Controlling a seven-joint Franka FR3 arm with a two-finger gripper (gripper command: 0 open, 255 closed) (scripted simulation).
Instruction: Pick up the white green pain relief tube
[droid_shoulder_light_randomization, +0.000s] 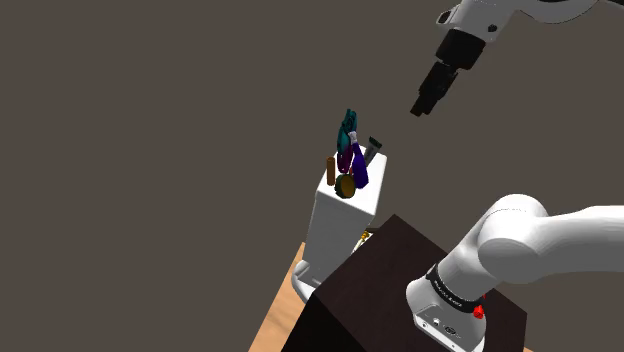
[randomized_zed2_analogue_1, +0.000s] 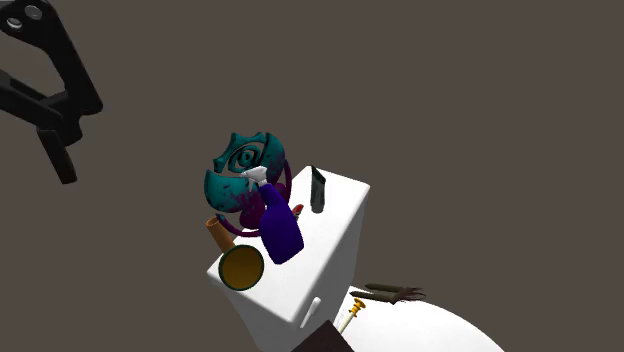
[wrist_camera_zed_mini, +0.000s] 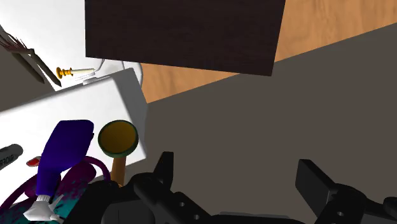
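Note:
A dark tube (randomized_zed2_analogue_1: 318, 190) stands upright at the far corner of a white tank's top (randomized_zed2_analogue_1: 335, 235). It looks dark grey rather than white and green. I also see the tube (droid_shoulder_light_randomization: 375, 143) in the shoulder view, and its lettered end (wrist_camera_zed_mini: 6, 156) in the wrist view. My gripper (droid_shoulder_light_randomization: 425, 100) hangs high above the floor, off to the shoulder view's right of the tank, well apart from the tube. The gripper (wrist_camera_zed_mini: 238, 175) is open with nothing between its fingers. In the second exterior view the gripper (randomized_zed2_analogue_1: 60, 150) is at upper left.
A purple spray bottle (randomized_zed2_analogue_1: 280, 230), a teal ring-shaped object (randomized_zed2_analogue_1: 240, 165) and a brown stick with a yellow disc (randomized_zed2_analogue_1: 242, 267) crowd the tank top beside the tube. The dark stand (droid_shoulder_light_randomization: 400, 290) and wooden floor (wrist_camera_zed_mini: 331, 44) lie nearby. A dark brush (randomized_zed2_analogue_1: 390, 292) lies below the tank.

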